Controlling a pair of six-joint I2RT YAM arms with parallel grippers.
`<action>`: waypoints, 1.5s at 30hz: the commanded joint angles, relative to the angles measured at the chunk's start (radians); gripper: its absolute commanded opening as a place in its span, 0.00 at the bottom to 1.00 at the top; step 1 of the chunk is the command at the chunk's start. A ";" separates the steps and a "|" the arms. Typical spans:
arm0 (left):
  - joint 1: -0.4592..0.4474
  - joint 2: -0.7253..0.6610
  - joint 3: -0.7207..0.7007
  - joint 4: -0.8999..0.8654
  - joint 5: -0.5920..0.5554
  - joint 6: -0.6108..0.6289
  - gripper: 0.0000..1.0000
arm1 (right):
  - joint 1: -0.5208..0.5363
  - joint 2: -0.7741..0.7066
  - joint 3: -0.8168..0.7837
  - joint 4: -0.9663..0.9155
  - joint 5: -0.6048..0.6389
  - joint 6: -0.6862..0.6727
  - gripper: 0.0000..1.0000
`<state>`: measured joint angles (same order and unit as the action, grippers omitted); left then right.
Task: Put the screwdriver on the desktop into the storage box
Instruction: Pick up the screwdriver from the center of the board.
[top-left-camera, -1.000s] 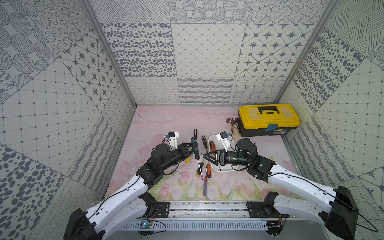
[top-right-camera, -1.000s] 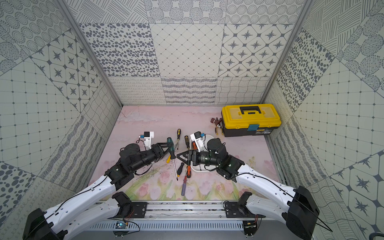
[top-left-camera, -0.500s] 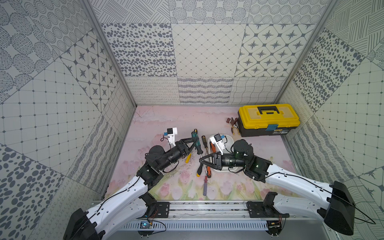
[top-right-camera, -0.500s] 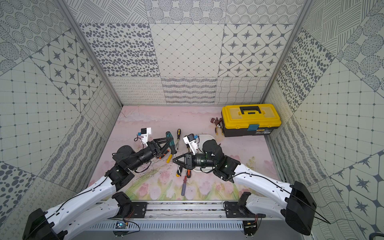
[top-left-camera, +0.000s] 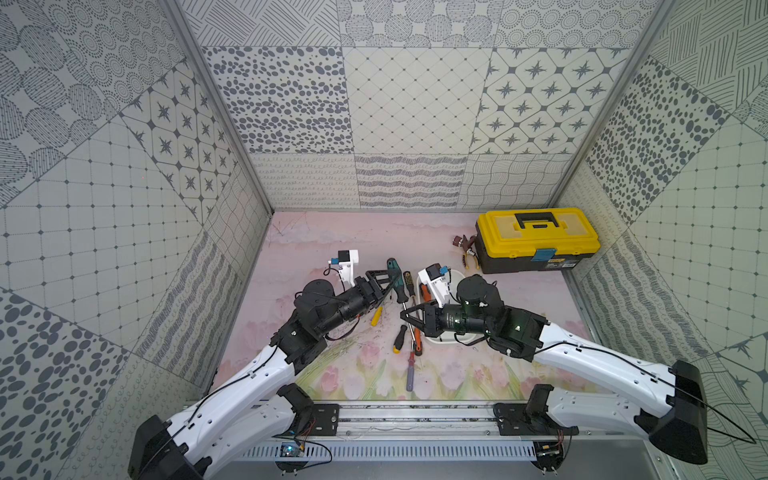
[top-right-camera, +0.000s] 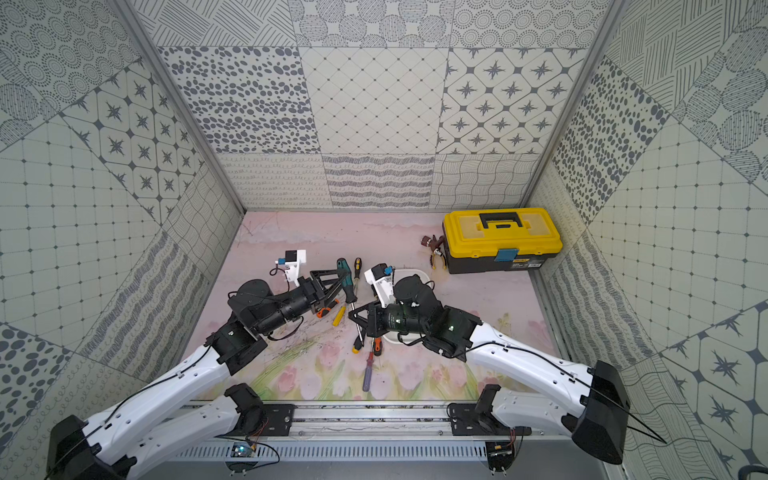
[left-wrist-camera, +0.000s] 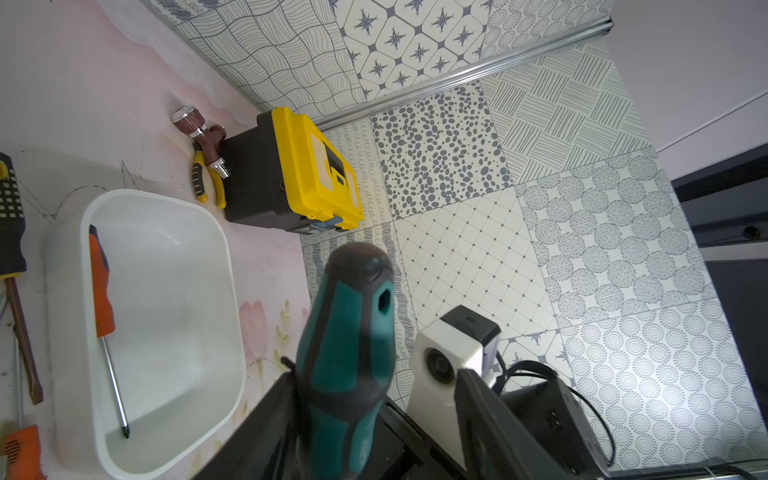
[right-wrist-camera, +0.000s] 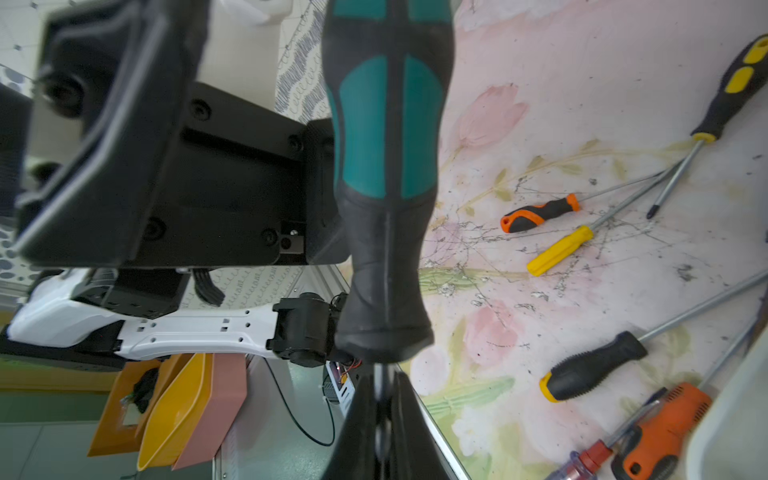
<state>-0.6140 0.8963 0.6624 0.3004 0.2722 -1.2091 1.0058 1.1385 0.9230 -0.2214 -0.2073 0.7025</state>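
**Shaft of the teal screwdriver (top-left-camera: 397, 282) pinched by the right fingers (right-wrist-camera: 355, 428)**

In the right wrist view the right fingers were pressed together on the bare metal shaft, just below the black collar of the handle. The left fingers (left-wrist-camera: 486, 424) stood spread. One lay against the side of the teal-and-black handle and the other stood well apart from it, so the handle sat loose in the gap.

In both top views the tool was held above the desk (top-left-camera: 332, 237) between the two arms, with its handle end toward the back wall. It was outside the storage box (left-wrist-camera: 178, 311), which sat just beside it on the robot's right. In the top views the right arm's wrist hid most of the box. The left wrist view showed the white box holding one orange-handled screwdriver (left-wrist-camera: 102, 291), which lay along a long wall.

Other screwdrivers lay loose on the desk near the fingers:
- a yellow-handled one (right-wrist-camera: 559, 251)
- a stubby orange-and-black one (right-wrist-camera: 536, 214)
- a black one with a yellow end (right-wrist-camera: 590, 365)
- a black-and-yellow one (right-wrist-camera: 731, 83)
- a purple-handled one (top-left-camera: 410, 374), nearer the front edge

A yellow-lidded toolbox (top-left-camera: 536, 237) stood shut at the back right. Yellow-handled pliers (left-wrist-camera: 205, 183) and a brown metal fitting (left-wrist-camera: 199, 129) lay just beside its end.
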 joint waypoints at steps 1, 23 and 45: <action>-0.019 0.054 0.050 -0.048 0.096 0.080 0.58 | 0.032 0.050 0.048 -0.158 0.204 -0.053 0.00; -0.055 0.157 0.083 -0.179 0.084 0.152 0.00 | 0.035 0.027 0.019 -0.179 0.247 -0.013 0.41; -0.054 0.118 0.079 -0.116 0.163 0.226 0.00 | -0.223 -0.209 -0.319 0.328 -0.400 0.214 0.39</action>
<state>-0.6666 1.0183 0.7338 0.1303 0.4004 -1.0458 0.7864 0.9466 0.6128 0.0605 -0.5907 0.9092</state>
